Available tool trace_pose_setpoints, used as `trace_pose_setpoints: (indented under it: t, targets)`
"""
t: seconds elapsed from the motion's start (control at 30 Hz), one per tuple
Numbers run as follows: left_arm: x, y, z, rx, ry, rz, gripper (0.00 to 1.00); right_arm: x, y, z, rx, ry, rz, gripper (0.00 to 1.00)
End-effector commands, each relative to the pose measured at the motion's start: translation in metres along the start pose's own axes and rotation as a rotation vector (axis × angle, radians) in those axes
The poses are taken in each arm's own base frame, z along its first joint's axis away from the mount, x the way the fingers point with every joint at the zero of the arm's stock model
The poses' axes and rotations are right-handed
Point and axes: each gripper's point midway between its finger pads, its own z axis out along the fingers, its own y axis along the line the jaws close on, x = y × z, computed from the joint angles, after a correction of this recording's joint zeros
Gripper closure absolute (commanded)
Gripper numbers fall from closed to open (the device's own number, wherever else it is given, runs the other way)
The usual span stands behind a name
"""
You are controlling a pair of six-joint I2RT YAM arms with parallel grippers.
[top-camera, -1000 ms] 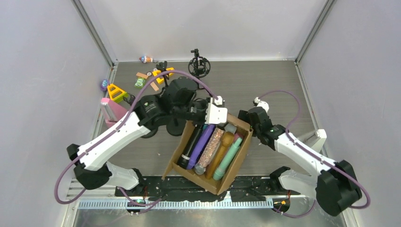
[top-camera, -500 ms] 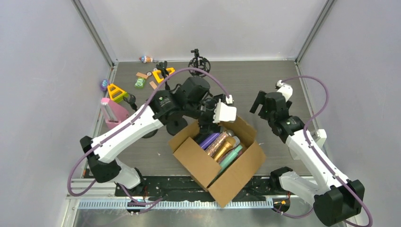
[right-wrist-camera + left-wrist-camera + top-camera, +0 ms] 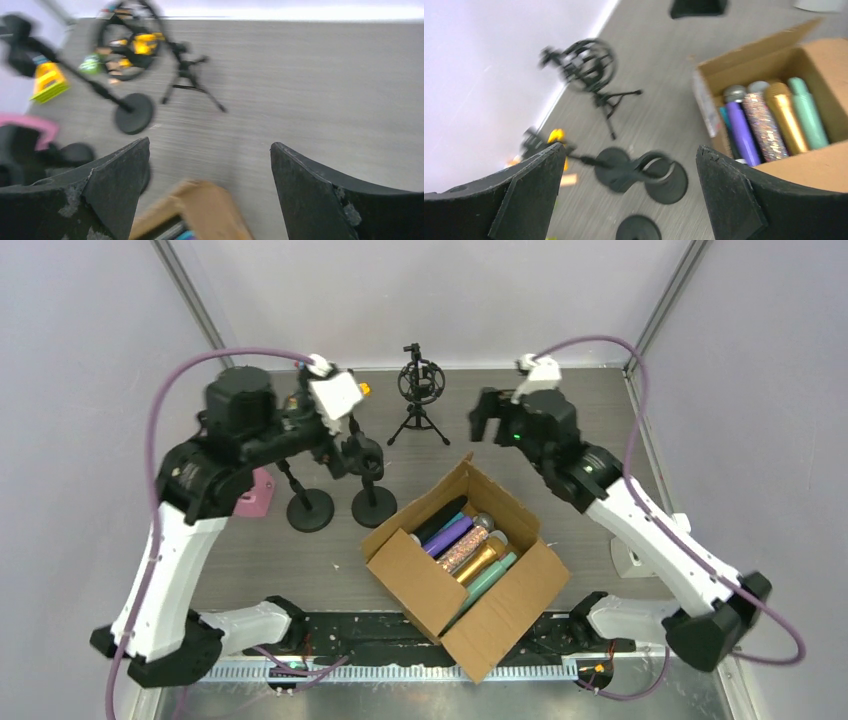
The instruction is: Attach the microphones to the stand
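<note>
left jaws (image 3: 630, 149): spread wide apart, gripping nothing, raised over the disc-foot stands and touching neither.
pink block (image 3: 258, 492): at the counter's left edge, partly hidden behind the left arm; shape cannot be told.
disc-foot stands (image 3: 310, 508): three, black, each a flat round foot with a thin rod, standing close together; the left wrist view shows a ring-shaped clip (image 3: 656, 167) on one, blurred.
tripod stand (image 3: 418, 390): black, three splayed legs, a round cage-like mount on top, upright near the back wall.
cardboard box (image 3: 500, 615): plain brown, flaps open, set corner-on at the near middle of the counter.
microphones (image 3: 465, 545): slim sticks lying side by side inside the box, none on a stand; black, cyan, purple, rose-gold glitter, gold and mint green bodies, with rounded heads, two of them silver mesh.
right jaws (image 3: 210, 145): wide apart and empty, in the air behind the box's far corner, apart from the tripod stand.
counter (image 3: 300, 570): grey, finely lined like wood grain.
</note>
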Motion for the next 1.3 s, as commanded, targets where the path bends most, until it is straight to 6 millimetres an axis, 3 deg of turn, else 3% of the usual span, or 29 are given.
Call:
trace_pose_setpoints:
  t: [0.0,0.03,0.07,0.1,0.13,0.17,0.2,0.33,0.4,0.57,0.87,1.07,1.13,1.27]
  targets:
    - [0.01,0.037,-0.051,-0.221,-0.006,-0.142,0.0,-0.039,0.106,0.002,-0.3,-0.082,-0.13,0.05]
    - [0.015,0.041,-0.059,-0.251,0.003,-0.171,0.0,-0.023,0.131,0.008,-0.352,-0.038,-0.168,0.05]
    - [0.02,0.043,-0.065,-0.275,0.011,-0.194,0.01,-0.038,0.152,0.003,-0.412,-0.061,-0.187,0.05]
    - [0.024,0.045,-0.072,-0.299,0.018,-0.218,0.0,-0.016,0.174,0.011,-0.448,-0.003,-0.229,0.05]
    - [0.027,0.047,-0.077,-0.318,0.028,-0.234,0.01,-0.026,0.197,0.001,-0.511,-0.023,-0.25,0.05]
    - [0.03,0.049,-0.083,-0.343,0.037,-0.249,0.0,-0.007,0.209,0.013,-0.522,0.026,-0.285,0.05]
    - [0.032,0.052,-0.088,-0.371,0.047,-0.267,0.0,-0.004,0.23,0.014,-0.565,0.032,-0.309,0.05]
    - [0.04,0.057,-0.104,-0.424,0.086,-0.337,0.0,0.012,0.273,0.019,-0.661,0.077,-0.353,0.05]
    - [0.041,0.06,-0.11,-0.451,0.089,-0.356,0.01,0.022,0.284,0.024,-0.67,0.114,-0.377,0.05]
    - [0.041,0.061,-0.119,-0.505,0.061,-0.343,0.0,0.047,0.291,0.029,-0.666,0.188,-0.434,0.05]
    - [0.045,0.062,-0.122,-0.538,0.054,-0.34,0.0,0.084,0.284,0.038,-0.645,0.286,-0.469,0.01]
    - [0.044,0.066,-0.124,-0.566,0.044,-0.334,0.0,0.097,0.286,0.043,-0.638,0.32,-0.475,0.31]
    - [0.042,0.068,-0.126,-0.578,0.037,-0.324,0.01,0.094,0.288,0.044,-0.634,0.32,-0.477,0.37]
    - [0.044,0.067,-0.128,-0.587,0.035,-0.312,0.0,0.083,0.284,0.043,-0.611,0.295,-0.483,0.61]
